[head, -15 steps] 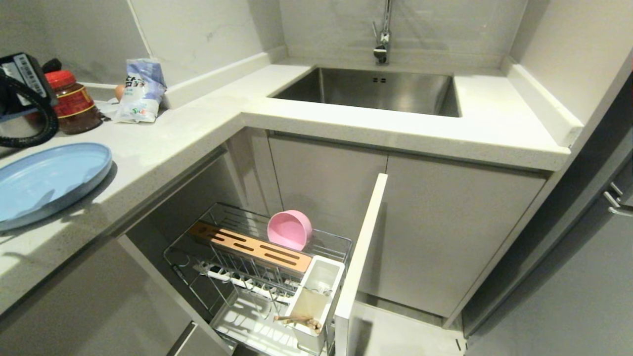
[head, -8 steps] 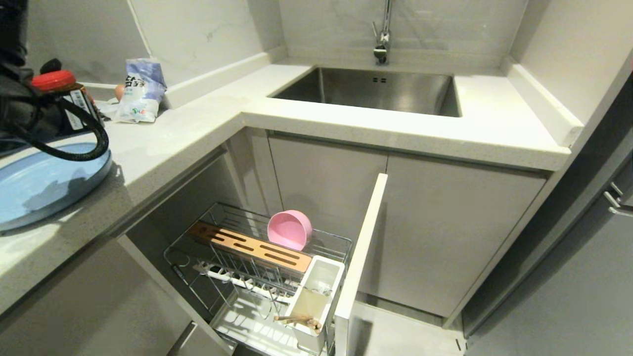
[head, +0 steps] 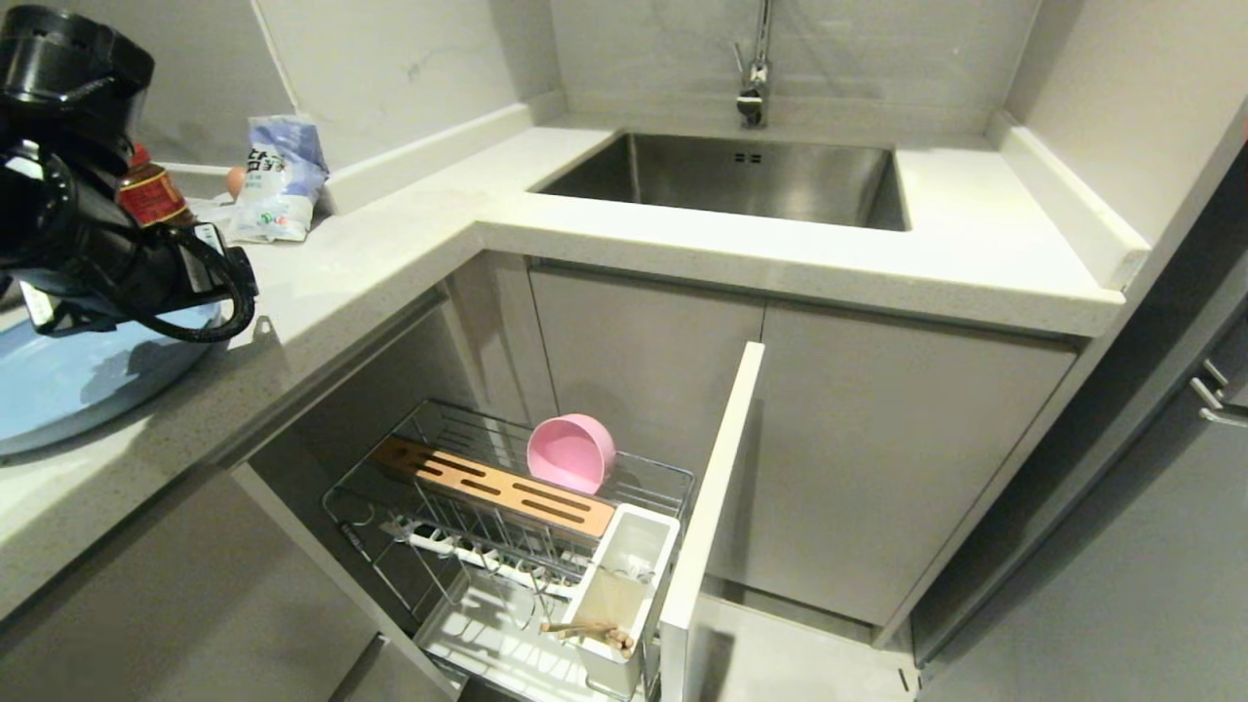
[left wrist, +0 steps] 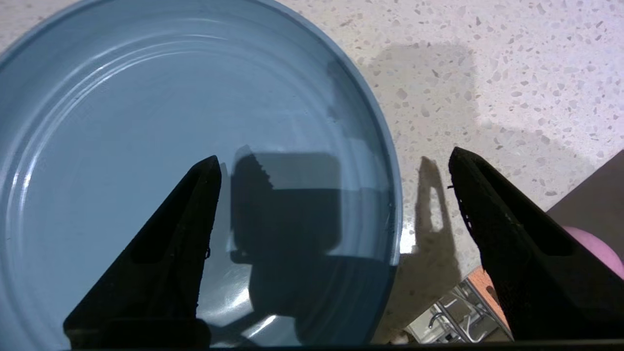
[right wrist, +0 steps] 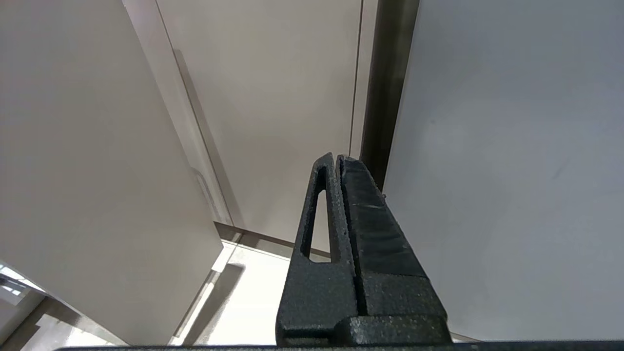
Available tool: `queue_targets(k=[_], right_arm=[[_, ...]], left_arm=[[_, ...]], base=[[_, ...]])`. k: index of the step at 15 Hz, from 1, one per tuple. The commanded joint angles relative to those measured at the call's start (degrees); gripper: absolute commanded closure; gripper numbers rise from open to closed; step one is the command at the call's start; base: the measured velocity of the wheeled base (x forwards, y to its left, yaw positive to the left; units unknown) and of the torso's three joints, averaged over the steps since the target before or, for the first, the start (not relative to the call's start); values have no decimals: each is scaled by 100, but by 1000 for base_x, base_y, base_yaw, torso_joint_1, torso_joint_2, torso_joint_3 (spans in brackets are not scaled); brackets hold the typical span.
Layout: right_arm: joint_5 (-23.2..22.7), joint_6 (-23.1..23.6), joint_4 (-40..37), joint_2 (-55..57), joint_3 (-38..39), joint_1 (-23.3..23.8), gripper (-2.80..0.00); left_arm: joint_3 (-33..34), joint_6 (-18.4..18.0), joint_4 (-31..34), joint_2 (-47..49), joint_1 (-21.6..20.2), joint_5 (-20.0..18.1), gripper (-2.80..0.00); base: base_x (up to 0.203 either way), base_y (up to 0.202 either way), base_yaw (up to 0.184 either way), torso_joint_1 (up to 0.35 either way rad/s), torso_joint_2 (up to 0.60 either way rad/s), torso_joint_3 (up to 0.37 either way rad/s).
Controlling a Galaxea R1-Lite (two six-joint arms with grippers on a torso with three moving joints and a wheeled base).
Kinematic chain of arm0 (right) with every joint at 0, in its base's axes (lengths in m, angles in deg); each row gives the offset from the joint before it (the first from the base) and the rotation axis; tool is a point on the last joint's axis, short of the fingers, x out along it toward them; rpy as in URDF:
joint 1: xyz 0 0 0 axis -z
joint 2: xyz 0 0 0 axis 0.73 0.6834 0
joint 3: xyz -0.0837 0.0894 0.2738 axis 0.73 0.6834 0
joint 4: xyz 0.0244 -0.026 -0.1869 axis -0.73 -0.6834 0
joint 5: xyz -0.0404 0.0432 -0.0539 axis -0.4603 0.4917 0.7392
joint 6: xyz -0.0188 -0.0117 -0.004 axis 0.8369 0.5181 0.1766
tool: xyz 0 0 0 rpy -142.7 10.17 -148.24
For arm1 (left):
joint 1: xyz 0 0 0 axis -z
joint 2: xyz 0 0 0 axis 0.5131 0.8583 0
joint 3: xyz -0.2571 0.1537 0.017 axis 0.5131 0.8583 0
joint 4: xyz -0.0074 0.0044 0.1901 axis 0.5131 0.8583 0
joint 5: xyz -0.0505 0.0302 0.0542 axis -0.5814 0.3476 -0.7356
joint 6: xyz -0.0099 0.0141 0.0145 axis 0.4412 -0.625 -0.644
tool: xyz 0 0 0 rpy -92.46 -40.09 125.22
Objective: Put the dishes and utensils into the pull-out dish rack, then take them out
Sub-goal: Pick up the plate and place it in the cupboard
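Speckled pale counter [head: 390,244] wraps the corner here, steel sink [head: 741,175] set into it at the back under the tap, grey cabinet fronts below. Left of the sink, a white bag [head: 278,180] and a red-labelled jar [head: 151,190] sit against the wall, my own arm half hiding the jar. My left gripper [left wrist: 331,161] hangs spread wide over the blue plate [left wrist: 122,122], one finger above its basin, the other beyond its rim, gripping nothing. The plate lies flat near the counter's edge, left of the sink. Below the sink, the dish rack [head: 507,507] is pulled out; the pink bowl [head: 570,453] stands on edge behind its wooden bar, mouth facing out. Chopsticks [head: 590,632] lean in its white cup [head: 624,585]. My right gripper [right wrist: 339,158] is pressed closed beside the cabinets.
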Motion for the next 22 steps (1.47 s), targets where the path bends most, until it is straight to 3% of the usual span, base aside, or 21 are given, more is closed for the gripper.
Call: queue_targets(k=[1, 11, 12, 22], right_arm=[[-1, 2, 5, -4, 149, -2, 0], [-1, 2, 5, -4, 149, -2, 0], [-1, 2, 5, -4, 149, -2, 0], [-1, 2, 5, -4, 149, -2, 0]], left_arm=[[-32, 13, 14, 113, -36, -42, -280], [-55, 4, 5, 272, -145, -246, -280], [-40, 4, 5, 272, -145, -246, 0], [-31, 13, 5, 197, -87, -246, 0]], base=[[0, 0, 0, 0, 0, 0], [0, 0, 0, 0, 0, 0], [0, 0, 0, 0, 0, 0], [0, 0, 0, 0, 0, 0]])
